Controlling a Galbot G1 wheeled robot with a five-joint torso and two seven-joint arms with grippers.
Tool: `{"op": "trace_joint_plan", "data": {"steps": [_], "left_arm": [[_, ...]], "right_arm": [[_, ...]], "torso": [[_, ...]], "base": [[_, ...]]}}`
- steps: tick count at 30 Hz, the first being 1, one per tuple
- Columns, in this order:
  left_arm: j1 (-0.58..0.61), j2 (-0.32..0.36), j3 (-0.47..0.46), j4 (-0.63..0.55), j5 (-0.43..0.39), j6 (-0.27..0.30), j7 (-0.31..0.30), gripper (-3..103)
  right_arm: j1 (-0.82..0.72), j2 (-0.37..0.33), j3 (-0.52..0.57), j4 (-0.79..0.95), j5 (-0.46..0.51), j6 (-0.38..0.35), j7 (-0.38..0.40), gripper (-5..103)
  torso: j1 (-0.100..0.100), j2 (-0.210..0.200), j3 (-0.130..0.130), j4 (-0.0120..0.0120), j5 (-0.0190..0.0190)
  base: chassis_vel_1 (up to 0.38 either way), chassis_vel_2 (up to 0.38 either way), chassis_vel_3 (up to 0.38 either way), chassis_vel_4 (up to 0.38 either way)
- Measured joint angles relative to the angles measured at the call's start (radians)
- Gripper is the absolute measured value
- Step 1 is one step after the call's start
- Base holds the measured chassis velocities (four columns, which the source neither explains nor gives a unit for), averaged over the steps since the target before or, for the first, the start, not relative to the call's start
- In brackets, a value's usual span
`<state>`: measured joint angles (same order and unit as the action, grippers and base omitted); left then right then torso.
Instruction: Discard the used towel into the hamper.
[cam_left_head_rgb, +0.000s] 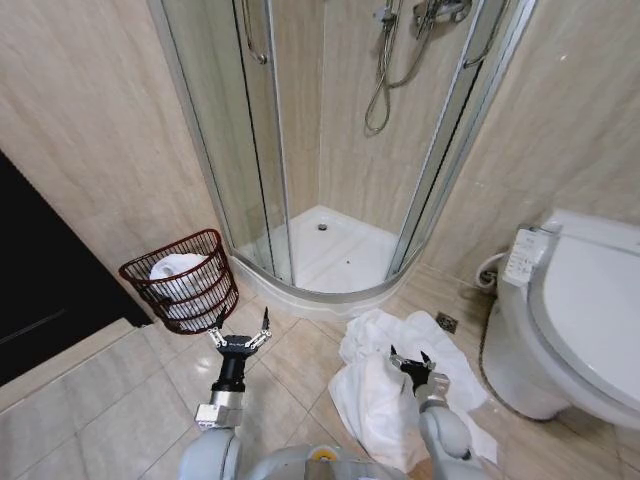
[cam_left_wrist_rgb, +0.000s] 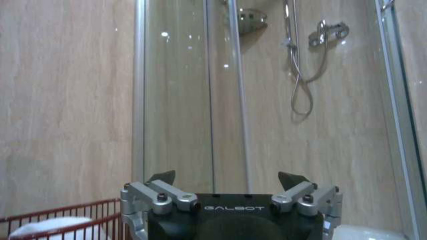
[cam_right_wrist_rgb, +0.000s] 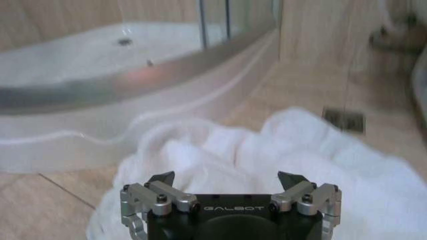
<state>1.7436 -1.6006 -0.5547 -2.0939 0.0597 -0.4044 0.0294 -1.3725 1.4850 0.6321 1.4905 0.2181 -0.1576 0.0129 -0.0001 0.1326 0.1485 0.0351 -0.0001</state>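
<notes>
One hamper (cam_left_head_rgb: 180, 280), a dark red wire basket, stands on the tiled floor (cam_left_head_rgb: 110, 390) against the wall, just left of the shower enclosure (cam_left_head_rgb: 330, 150); one white item already lies inside it, and its rim shows at the lower corner of the left wrist view (cam_left_wrist_rgb: 67, 220). One white towel (cam_left_head_rgb: 385, 385) lies crumpled on the floor between the shower tray and the toilet (cam_left_head_rgb: 570, 320), spread in loose folds.

Two arms reach forward from the robot. The left tool (cam_left_head_rgb: 240, 335) is held level, just beside the hamper but apart from it, its fingers spread wide and holding nothing; the left wrist view shows it (cam_left_wrist_rgb: 227, 180) pointing at the shower glass. The right tool (cam_left_head_rgb: 411, 362) hovers over the towel with its fingers also wide open and empty, as the right wrist view (cam_right_wrist_rgb: 227, 177) confirms, with towel (cam_right_wrist_rgb: 267, 155) beneath and ahead. Whether its fingertips touch the cloth cannot be told. The towel's near edge is hidden behind the right arm.
</notes>
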Motion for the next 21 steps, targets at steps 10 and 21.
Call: {"op": "trace_joint_plan", "data": {"steps": [10,21], "left_arm": [[-0.036,0.025,-0.016,0.019,-0.025,0.034,0.004,100],[-0.077,0.030,-0.011,0.049,-0.056,0.062,0.010,100]], "right_arm": [[0.146,0.056,-0.002,-0.230,0.012,0.016,-0.022,100],[0.182,0.068,0.008,-0.316,0.032,-0.022,0.040,100]], "torso": [[0.000,0.000,0.000,0.0002,0.0001],[0.000,0.000,0.000,0.0000,-0.0002]], "base": [[0.000,0.000,0.000,0.000],[0.000,0.000,0.000,0.000]]}}
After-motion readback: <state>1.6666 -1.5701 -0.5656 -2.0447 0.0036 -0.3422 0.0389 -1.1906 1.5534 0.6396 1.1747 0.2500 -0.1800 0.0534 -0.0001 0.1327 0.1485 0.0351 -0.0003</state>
